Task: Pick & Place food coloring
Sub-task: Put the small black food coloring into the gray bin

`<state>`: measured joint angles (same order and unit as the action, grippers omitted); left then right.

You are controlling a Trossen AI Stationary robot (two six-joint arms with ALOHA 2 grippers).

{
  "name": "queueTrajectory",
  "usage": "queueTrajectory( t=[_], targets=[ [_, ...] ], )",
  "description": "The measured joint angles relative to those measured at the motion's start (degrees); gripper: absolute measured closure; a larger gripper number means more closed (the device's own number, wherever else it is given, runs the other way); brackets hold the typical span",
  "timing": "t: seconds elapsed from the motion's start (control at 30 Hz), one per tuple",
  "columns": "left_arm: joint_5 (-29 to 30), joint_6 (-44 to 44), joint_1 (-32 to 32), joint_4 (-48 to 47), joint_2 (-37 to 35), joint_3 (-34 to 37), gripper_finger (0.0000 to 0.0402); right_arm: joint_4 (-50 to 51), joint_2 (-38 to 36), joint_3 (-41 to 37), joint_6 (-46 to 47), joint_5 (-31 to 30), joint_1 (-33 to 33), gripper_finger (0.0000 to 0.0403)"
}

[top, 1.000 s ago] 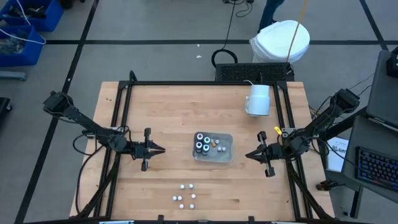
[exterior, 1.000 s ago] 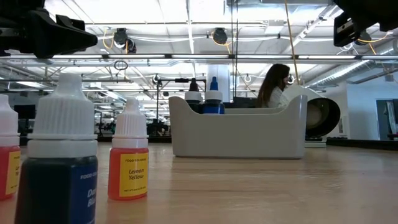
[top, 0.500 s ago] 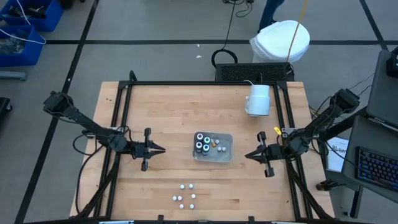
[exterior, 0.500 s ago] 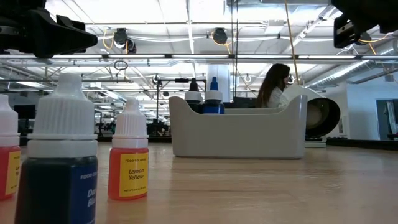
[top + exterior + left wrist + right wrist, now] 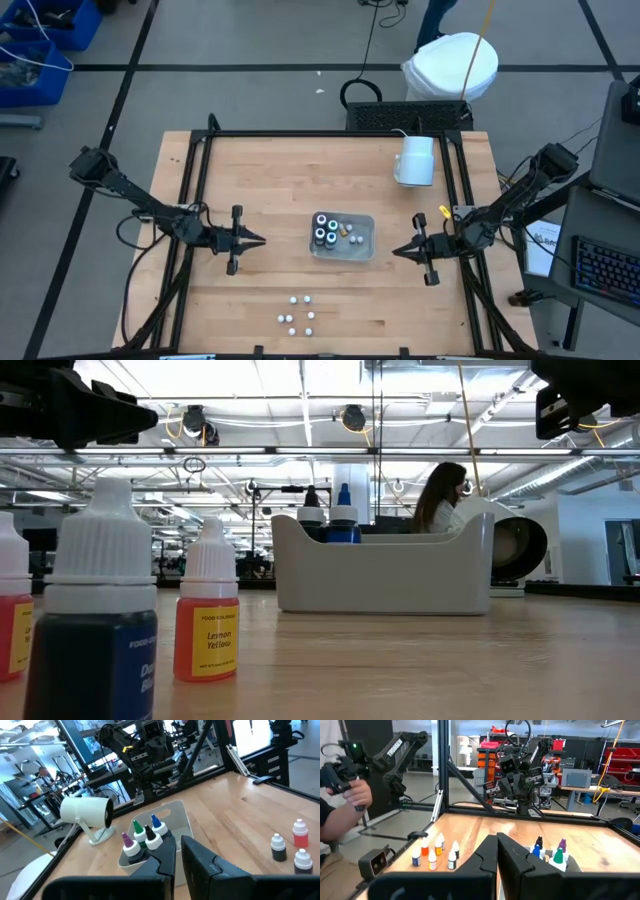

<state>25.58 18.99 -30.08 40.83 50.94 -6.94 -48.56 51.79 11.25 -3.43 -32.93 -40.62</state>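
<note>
Near the tabletop's front edge, the loose food coloring bottles [image 5: 298, 315] stand upright in a cluster, a little nearer your left gripper [image 5: 256, 240] than your right gripper [image 5: 399, 251], both pressed together, holding nothing, flanking the central tray [image 5: 365, 238].

Both dark arms are stretched inward above the table, the left claw [image 5: 258, 239] held with its fingers nearly together and empty, the right claw [image 5: 396, 251] held fully closed and empty, the two pointed toward each other.
</note>
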Motion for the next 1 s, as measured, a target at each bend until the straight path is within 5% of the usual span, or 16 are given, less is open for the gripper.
queueTrajectory(
  t=[0.3,0.43,0.6,1.0],
  targets=[
    [-0.04,3.06,0.02,5.51,0.00,0.02,0.0366,0.70,-0.03,0.02,-5.90,0.34,0.02,0.0403],
    [-0.04,1.45,0.02,6.13,0.00,0.02,0.0366,4.09,0.07,0.02,-10.44,7.02,0.01,0.0403],
    [0.16,-2.62,0.00,5.36,0.02,0.02,0.0366,-5.75,0.00,0.02,-11.33,9.07,0.00,0.0403],
    [11.64,0.14,0.02,4.85,0.00,0.02,0.0366,-7.71,0.17,0.00,-17.02,9.07,0.02,0.0403]
  ],
)
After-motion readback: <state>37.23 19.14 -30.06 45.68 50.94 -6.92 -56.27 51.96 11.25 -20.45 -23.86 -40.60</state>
